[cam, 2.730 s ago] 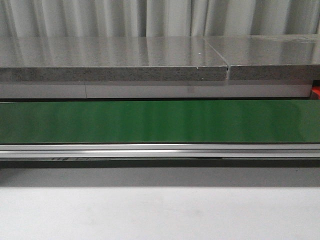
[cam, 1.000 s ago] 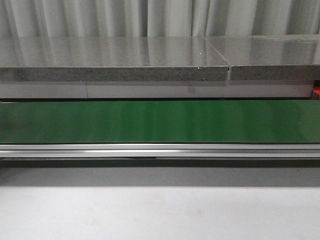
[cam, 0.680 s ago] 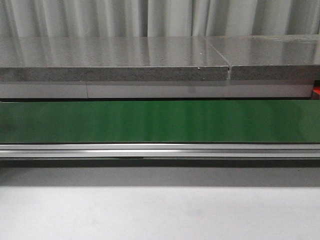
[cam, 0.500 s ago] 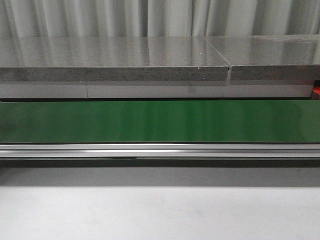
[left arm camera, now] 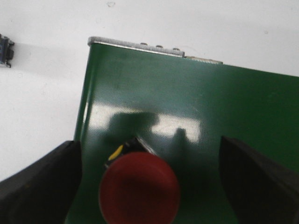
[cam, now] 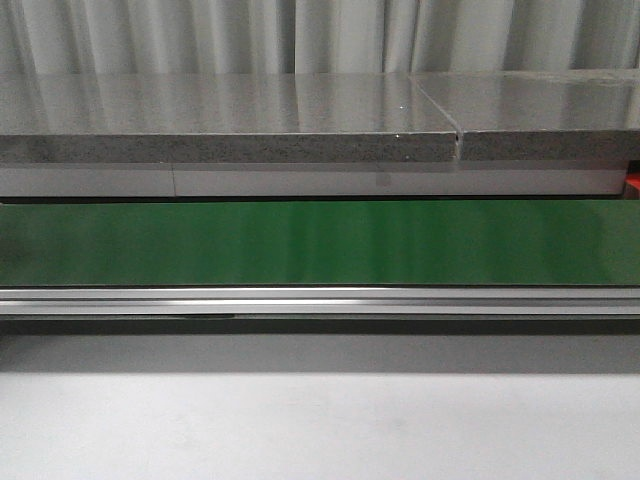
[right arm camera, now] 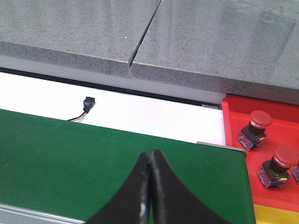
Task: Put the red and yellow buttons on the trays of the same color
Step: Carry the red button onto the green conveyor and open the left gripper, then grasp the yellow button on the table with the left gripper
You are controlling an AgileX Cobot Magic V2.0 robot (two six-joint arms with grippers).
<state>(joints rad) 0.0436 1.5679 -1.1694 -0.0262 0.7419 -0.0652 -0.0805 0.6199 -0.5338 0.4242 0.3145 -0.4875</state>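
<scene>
In the left wrist view a red button [left arm camera: 139, 189] with a black, yellow-marked base stands on the green belt [left arm camera: 210, 107], near the belt's end. My left gripper [left arm camera: 149, 186] is open, its two dark fingers [left arm camera: 39, 182] on either side of the button and apart from it. In the right wrist view my right gripper [right arm camera: 150, 156] is shut on nothing above the green belt [right arm camera: 70, 149]. Beyond that belt's end lies the red tray [right arm camera: 236, 116] holding at least three red buttons [right arm camera: 256, 127] [right arm camera: 278, 165], and a strip of the yellow tray [right arm camera: 275, 215] adjoins it. No yellow button shows.
The front view shows only the green belt [cam: 320, 242], its metal rail [cam: 320, 300], a grey stone slab [cam: 230, 125] behind and a sliver of red [cam: 633, 183] at the right edge. A small black connector [right arm camera: 87, 103] with wires lies on the white table behind the belt.
</scene>
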